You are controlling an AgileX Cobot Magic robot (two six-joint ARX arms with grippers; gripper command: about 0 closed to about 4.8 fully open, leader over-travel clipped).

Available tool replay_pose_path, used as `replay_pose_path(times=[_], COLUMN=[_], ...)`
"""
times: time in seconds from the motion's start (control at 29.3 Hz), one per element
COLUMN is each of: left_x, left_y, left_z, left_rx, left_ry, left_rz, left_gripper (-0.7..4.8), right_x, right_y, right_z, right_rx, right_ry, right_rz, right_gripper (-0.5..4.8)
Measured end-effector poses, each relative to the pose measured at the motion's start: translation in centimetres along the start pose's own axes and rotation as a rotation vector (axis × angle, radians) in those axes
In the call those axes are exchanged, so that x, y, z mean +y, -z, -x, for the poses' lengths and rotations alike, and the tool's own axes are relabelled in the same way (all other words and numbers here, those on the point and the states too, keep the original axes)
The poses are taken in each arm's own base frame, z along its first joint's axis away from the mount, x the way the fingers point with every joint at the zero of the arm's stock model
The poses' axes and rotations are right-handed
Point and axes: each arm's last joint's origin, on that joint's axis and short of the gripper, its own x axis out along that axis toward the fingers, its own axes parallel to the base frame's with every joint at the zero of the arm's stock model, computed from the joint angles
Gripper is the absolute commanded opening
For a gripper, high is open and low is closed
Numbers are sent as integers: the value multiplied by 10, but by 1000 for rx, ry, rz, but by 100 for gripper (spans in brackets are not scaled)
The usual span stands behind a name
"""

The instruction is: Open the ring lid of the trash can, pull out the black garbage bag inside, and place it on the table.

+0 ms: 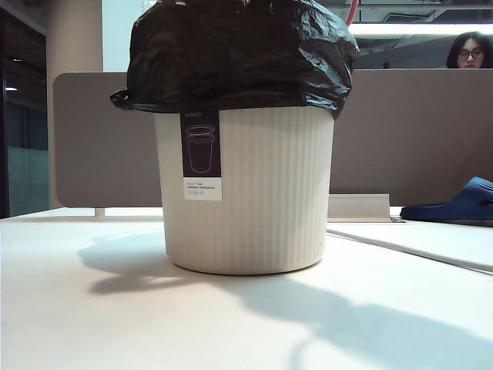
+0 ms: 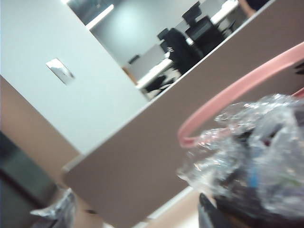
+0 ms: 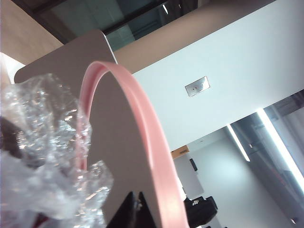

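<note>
The cream ribbed trash can (image 1: 254,193) stands mid-table (image 1: 92,324), and the glossy black garbage bag (image 1: 239,50) bulges out of its top and over the rim. Neither gripper shows in the exterior view, but a bit of the ring lid does. In the left wrist view the pink ring lid (image 2: 228,92) arcs over crumpled clear film (image 2: 266,142). My left gripper (image 2: 135,218) is open beside it, with nothing between its fingers. In the right wrist view the ring lid (image 3: 152,137) curves past the clear film (image 3: 42,123). My right gripper (image 3: 135,209) is shut, its fingertips right next to the ring.
A grey-brown partition (image 1: 408,131) runs behind the can. A dark blue slipper (image 1: 454,204) lies on the table at the far right. A person (image 1: 470,50) sits beyond the partition. A white board lies flat to the right of the can.
</note>
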Motion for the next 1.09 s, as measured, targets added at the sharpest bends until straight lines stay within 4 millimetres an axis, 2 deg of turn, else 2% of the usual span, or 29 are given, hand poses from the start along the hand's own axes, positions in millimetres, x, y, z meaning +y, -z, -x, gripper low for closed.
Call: replay_pose_path(times=[0.14, 0.27, 0.48, 0.68, 0.72, 0.78, 0.82, 0.99, 1.09], left_x=[25, 29, 22, 21, 21, 19, 18, 16, 16], left_y=[20, 33, 36, 37, 38, 40, 42, 45, 45], left_z=[36, 55, 57, 58, 58, 59, 59, 59, 59], left_rx=[-34, -105, -98, -89, -82, -52, -36, -10, -9], left_ry=[171, 476, 596, 626, 630, 642, 649, 661, 662], left_rz=[270, 370, 375, 391, 390, 388, 379, 364, 363], left_gripper=[330, 329, 326, 326, 299, 246, 238, 237, 237], right_x=[-20, -51, -67, -61, -62, -67, -73, -91, -103], right_y=[8, 18, 34, 51, 51, 51, 50, 45, 55], right_z=[-2, -4, -12, -32, -34, -38, -41, -44, -43], right_rx=[29, 15, 13, 69, 66, 62, 54, 18, 44], right_ry=[64, 123, 95, 39, 42, 56, 68, 99, 133], right_rz=[-36, -189, -366, -395, -402, -422, -426, -435, -429], right_gripper=[-4, -4, -4, -4, -4, -4, -4, -4, -4])
